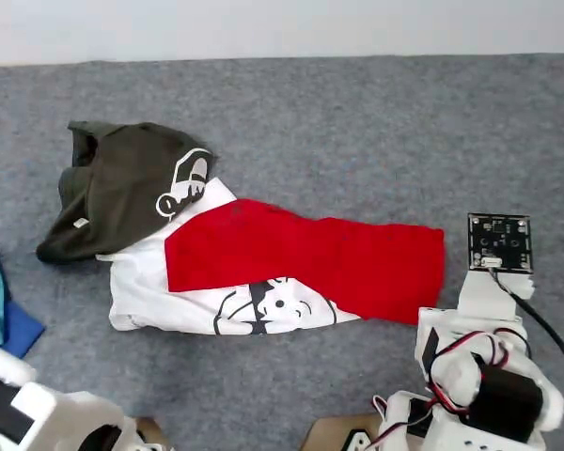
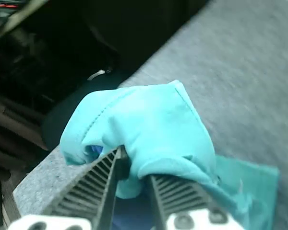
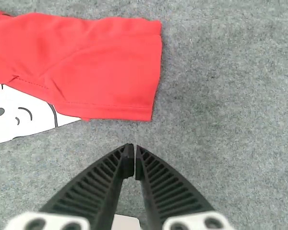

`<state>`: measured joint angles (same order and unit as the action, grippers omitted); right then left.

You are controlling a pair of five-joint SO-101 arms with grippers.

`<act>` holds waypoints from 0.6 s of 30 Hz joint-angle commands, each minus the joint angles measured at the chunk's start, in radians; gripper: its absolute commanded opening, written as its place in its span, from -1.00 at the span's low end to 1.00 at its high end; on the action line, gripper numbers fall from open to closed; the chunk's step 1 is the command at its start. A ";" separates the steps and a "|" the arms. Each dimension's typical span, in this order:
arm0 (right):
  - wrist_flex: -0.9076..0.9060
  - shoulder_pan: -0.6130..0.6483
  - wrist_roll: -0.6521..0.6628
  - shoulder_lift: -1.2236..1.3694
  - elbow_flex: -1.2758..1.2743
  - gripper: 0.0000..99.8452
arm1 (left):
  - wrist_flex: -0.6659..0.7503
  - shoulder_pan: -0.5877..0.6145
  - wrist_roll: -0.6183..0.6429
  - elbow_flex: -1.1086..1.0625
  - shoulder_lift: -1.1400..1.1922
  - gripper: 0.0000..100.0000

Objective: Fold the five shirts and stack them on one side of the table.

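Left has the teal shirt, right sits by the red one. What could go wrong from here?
1. The left tool pinches a bunch of the teal shirt near the table edge; it may slip off or drag the blue shirt along.
2. The red shirt lies over the white shirt; pulling it could shift both.

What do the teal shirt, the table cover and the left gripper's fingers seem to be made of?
Teal shirt: soft knit fabric, probably cotton jersey, matte; it shows a stitched seam and limp folds.
Table cover: grey felt or short carpet, judging by its fuzzy, speckled surface.
Left gripper fingers: black ribbed plastic, matte.
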<state>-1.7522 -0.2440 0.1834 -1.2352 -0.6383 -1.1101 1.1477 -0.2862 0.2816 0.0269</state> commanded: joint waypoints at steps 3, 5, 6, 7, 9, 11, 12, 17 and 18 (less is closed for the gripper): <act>-0.021 -0.005 0.008 -0.002 0.008 -0.97 | -0.106 -0.061 -0.078 0.007 -0.069 -0.54; -0.021 -0.005 0.008 -0.002 0.008 -0.97 | -0.126 -0.075 -0.080 0.008 -0.075 -0.46; -0.021 -0.005 0.008 -0.002 0.008 -0.97 | -0.137 -0.084 -0.080 0.013 -0.077 -0.44; -0.021 -0.005 0.008 -0.002 0.008 -0.97 | -0.149 -0.095 -0.081 0.024 -0.077 -0.43; -0.021 -0.005 0.008 -0.002 0.008 -0.97 | -0.189 -0.117 -0.081 0.062 -0.077 -0.42; -0.021 -0.005 0.008 -0.002 0.006 -0.97 | -0.238 -0.157 -0.081 0.099 -0.077 -0.42; -0.021 -0.005 0.008 -0.002 0.006 -0.97 | -0.264 -0.183 -0.081 0.114 -0.077 -0.42; -0.021 -0.005 0.008 -0.002 0.006 -0.97 | -0.359 -0.364 -0.077 0.125 -0.064 -0.42; -0.021 -0.005 0.008 -0.002 0.006 -0.97 | -0.370 -0.408 -0.075 0.119 -0.061 -0.42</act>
<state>-1.7522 -0.2440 0.1834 -1.2352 -0.6383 -1.4400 0.8516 -0.3583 0.3721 0.0038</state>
